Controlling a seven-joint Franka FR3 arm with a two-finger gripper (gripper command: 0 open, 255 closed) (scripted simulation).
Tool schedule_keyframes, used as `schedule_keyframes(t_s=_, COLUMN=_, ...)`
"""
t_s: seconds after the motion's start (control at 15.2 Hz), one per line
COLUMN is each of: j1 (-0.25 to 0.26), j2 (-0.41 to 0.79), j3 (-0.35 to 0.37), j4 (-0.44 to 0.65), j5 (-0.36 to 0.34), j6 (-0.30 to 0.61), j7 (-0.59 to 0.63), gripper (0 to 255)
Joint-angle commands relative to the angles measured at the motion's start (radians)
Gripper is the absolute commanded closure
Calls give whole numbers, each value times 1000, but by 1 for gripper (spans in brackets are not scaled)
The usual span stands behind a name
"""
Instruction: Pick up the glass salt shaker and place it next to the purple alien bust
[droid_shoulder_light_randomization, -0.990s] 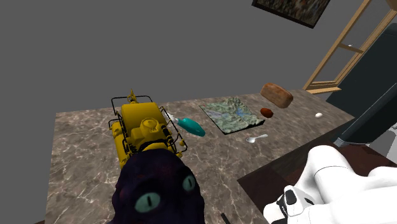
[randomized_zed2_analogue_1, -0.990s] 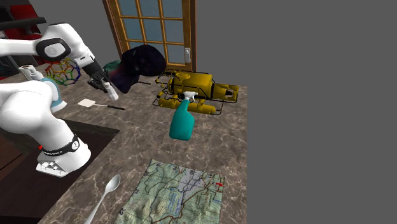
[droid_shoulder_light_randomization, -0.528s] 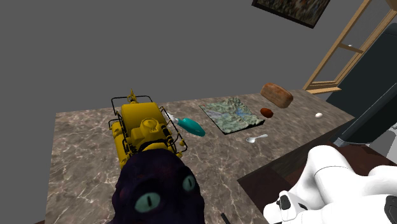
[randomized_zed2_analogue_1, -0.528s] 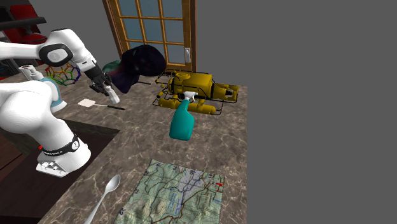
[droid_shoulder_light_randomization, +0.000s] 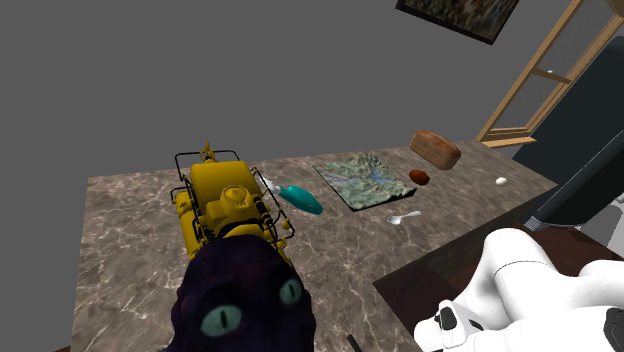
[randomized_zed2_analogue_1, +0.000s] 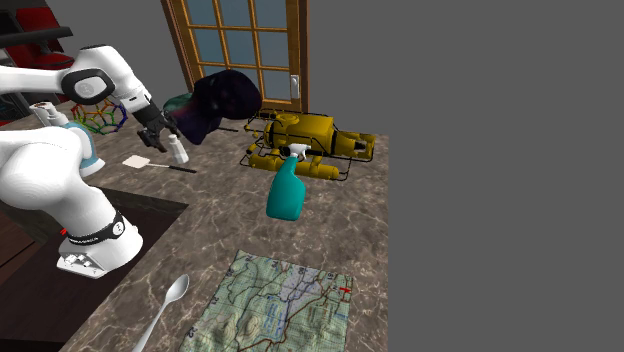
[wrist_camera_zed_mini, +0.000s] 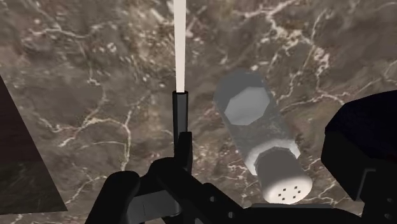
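The salt shaker, clear with a white perforated cap, sits between my gripper's black fingers, which stand apart without clasping it. In the second exterior view the shaker shows as a small white piece on the marble table, just below my open gripper. It is close beside the dark purple alien bust, toward that view's left. From the shoulder camera the bust looms large in the foreground with two pale green eyes.
A yellow machine in a black wire frame stands behind the bust, a teal spray bottle beside it. A flat white utensil with a black handle lies near the shaker. A map, a spoon and a bread loaf lie further off.
My gripper has let go of the shaker and its fingers have spread. The bust has shifted slightly in the shoulder view.
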Motion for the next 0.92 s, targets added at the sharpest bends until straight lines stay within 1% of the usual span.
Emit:
schedule_keyframes(t_s=0.0, j1=-1, j2=0, j3=0, j4=0, j5=0, j6=1, j7=0, gripper=0)
schedule_keyframes(t_s=0.07, j1=-1, j2=-1, j3=0, j4=0, j5=0, j6=1, j7=0, gripper=0)
schedule_keyframes(t_s=0.2, j1=21, j2=-51, j3=-74, j4=26, j5=-62, j6=-82, j7=19, gripper=0)
schedule_keyframes(t_s=0.33, j1=32, j2=-88, j3=-133, j4=55, j5=-113, j6=-152, j7=33, gripper=0)
schedule_keyframes(t_s=0.86, j1=31, j2=-88, j3=-133, j4=55, j5=-112, j6=-152, j7=32, gripper=0)
